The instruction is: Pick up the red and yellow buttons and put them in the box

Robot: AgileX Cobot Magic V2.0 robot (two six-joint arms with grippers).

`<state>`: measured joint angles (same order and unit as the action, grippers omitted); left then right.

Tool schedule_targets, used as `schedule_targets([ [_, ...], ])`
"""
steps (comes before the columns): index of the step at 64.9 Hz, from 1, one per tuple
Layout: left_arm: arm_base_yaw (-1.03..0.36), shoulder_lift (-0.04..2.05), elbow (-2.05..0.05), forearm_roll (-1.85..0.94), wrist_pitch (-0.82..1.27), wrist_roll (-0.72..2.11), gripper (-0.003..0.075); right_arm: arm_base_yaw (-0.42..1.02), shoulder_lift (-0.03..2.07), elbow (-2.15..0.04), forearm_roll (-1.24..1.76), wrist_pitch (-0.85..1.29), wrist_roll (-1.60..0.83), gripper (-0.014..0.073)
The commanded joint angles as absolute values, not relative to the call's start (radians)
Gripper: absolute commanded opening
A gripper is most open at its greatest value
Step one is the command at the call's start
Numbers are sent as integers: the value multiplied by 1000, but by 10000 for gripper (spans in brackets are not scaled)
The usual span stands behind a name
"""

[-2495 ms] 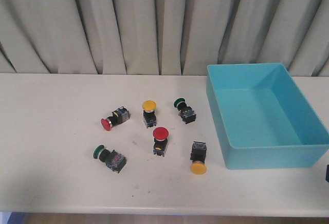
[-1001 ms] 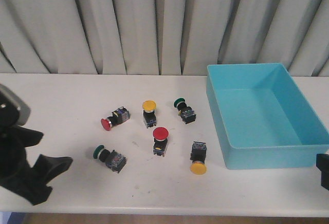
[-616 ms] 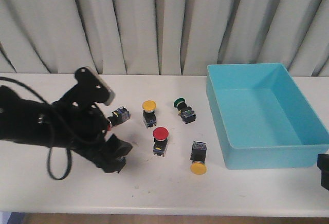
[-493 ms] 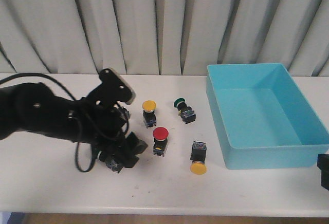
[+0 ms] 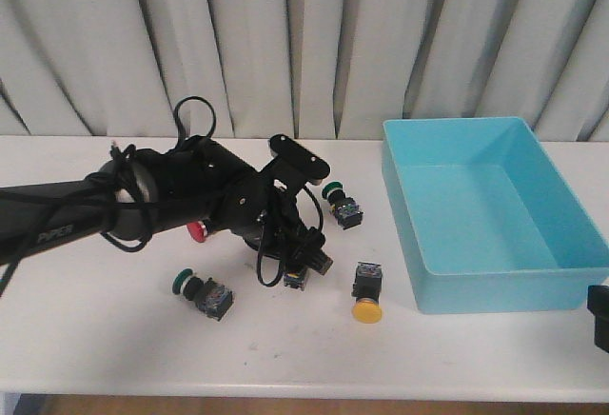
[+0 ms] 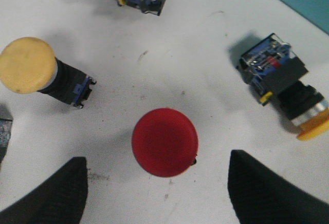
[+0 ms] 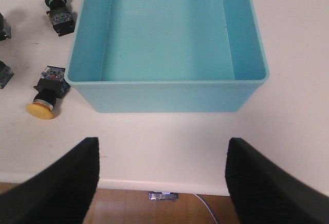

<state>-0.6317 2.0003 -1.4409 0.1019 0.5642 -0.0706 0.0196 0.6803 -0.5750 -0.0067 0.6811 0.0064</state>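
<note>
Hovering with its jaws spread wide, the left gripper [image 6: 157,183] frames the upright red button [image 6: 164,142] on the table; next it should descend and close. The box [image 5: 495,215] is empty.

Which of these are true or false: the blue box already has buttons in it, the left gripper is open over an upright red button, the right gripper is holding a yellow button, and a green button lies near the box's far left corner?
1. The box already holds buttons. False: its inside shows nothing in it.
2. The left gripper is open above the upright red button. True: both fingers stand apart on either side of the red cap, not touching it.
3. The right gripper holds a yellow button. False: it is open and holds nothing; the nearest yellow button lies on the table beside the box.
4. A green button lies near the box's far left corner. True.
</note>
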Motion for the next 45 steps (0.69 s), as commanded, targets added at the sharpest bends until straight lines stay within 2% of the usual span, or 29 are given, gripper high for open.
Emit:
schedule_targets([
  [1,-638,1993,-1532,124,579,-130,554,14,683,-606,-17,628,0,496],
  [25,-637,2099,-1609,122,594,-134,542,14,683,-606,-17,628,0,496],
  [34,-637,2116,-1609,125,589,-168,476,14,683,-606,-17,628,0,496],
  [45,-637,2119,-1609,125,566,-181,342,14,683,-606,-17,628,0,496],
])
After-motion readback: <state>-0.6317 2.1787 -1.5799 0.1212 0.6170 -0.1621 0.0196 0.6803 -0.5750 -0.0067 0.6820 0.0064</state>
